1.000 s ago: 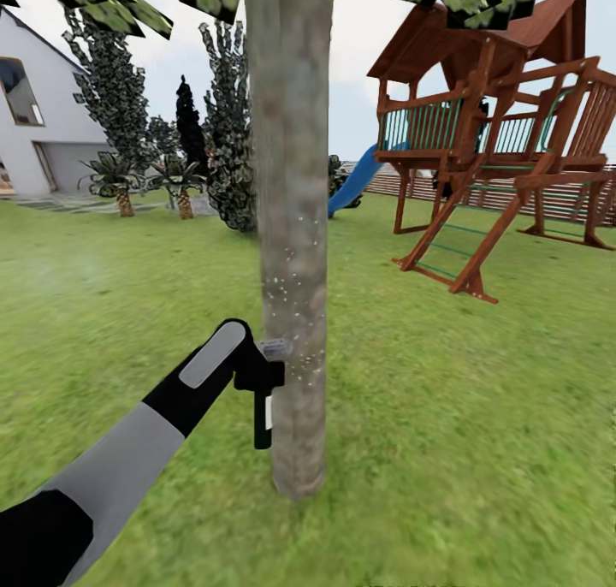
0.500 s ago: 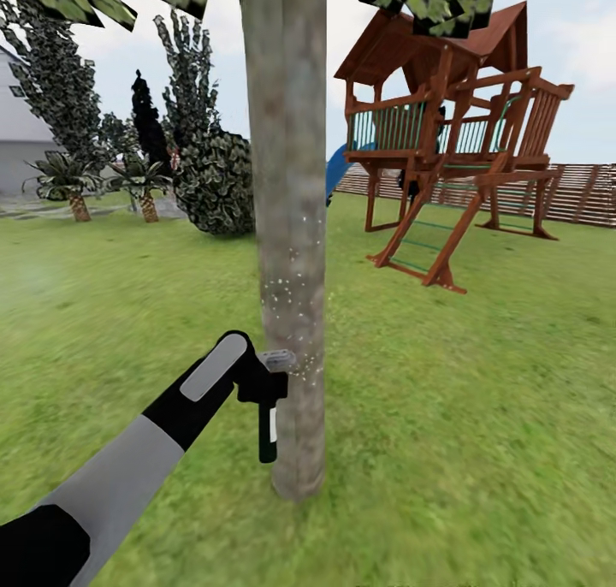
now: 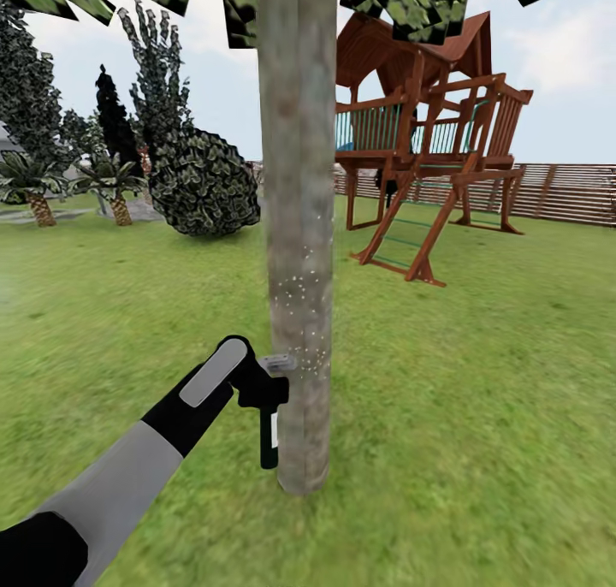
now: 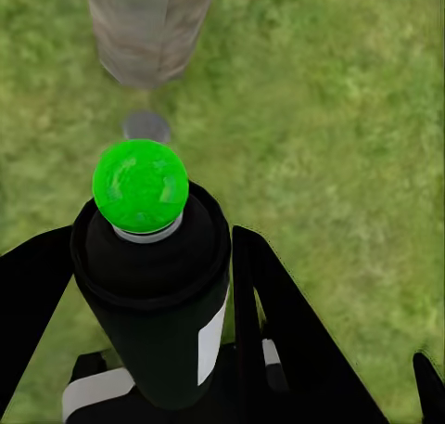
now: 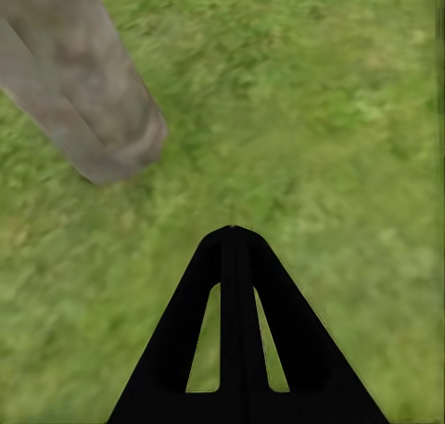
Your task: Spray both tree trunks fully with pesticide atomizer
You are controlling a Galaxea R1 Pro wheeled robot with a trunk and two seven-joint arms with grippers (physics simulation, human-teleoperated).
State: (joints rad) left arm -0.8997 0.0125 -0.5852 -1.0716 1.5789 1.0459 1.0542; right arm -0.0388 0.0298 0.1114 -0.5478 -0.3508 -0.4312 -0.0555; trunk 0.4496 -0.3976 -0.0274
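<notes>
Our left tool (image 3: 257, 388) gripped the sprayer (image 3: 268, 416) upright, its head just beside the trunk (image 3: 297, 228) ahead; our right tool (image 5: 234, 257) was closed, empty.

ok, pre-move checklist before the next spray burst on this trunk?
1. Dark green atomizer with pale grey head held in left gripper: ok.
2. Head beside the thick grey-brown bark trunk: ok.
3. White pesticide specks on bark: present, but only a mid-height band; full cover not ok.
4. Trunk's far side: cannot tell.
5. Right gripper shut, empty, over green grass lawn: ok.
</notes>
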